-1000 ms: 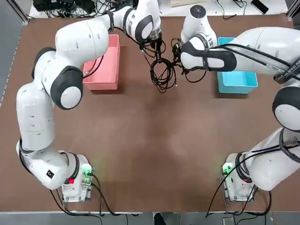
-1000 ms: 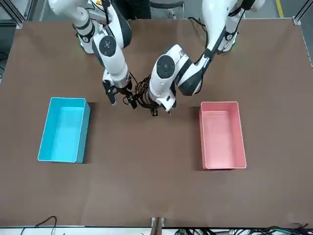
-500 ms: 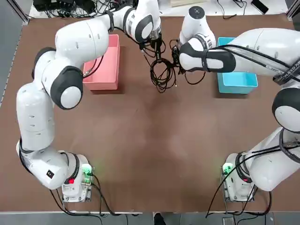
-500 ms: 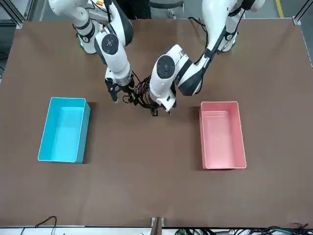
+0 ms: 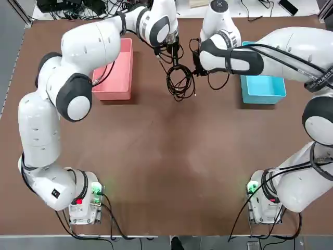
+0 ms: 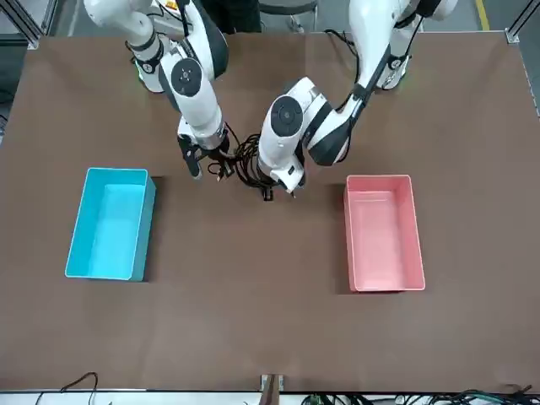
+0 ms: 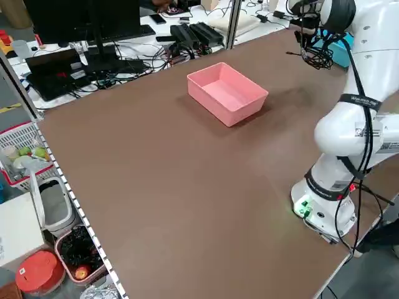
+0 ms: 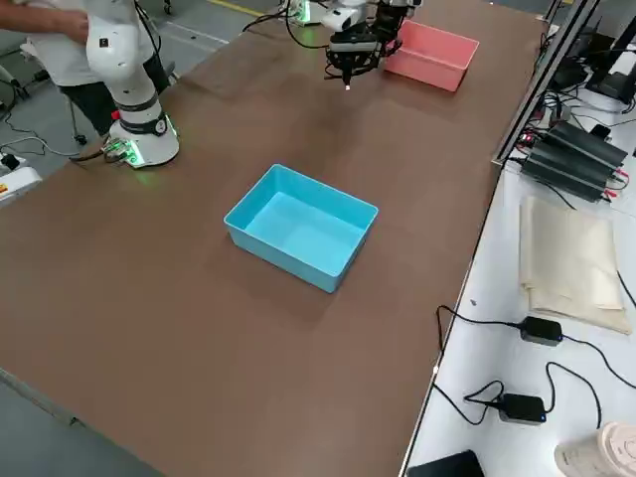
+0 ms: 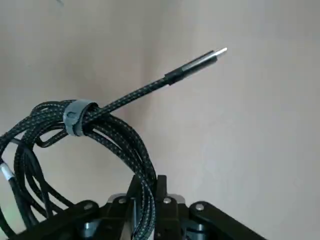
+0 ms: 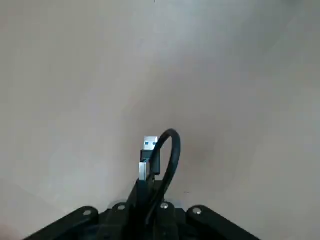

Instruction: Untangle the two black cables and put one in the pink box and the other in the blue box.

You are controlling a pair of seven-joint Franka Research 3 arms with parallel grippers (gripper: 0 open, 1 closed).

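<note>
Right arm's wrist shifted a little toward the far edge since the earlier frame. Left arm looks unchanged.

Left pincer (image 9: 148,187): far side, between boxes, closed on the cable coil (image 9: 131,145), which hangs above the table (image 5: 156,156). Strap (image 9: 76,117) round its bundle; one plug (image 9: 197,64) sticks out free.

Right pincer (image 10: 150,192): just right of the left one, closed on a cable loop (image 10: 175,155) beside two USB plugs (image 10: 150,143). Cannot tell which cable these belong to.

Pink box (image 5: 113,96) far left, blue box (image 5: 264,99) far right; neither cable in.

Risks, my judgement: if both pincers have the same cable, pulling apart only tightens the tangle. Plugs could snag in the coil's turns and drag both cables one way. Thin hold on the loop may slip under a sharp tug. Slow, short pull seems wise.
</note>
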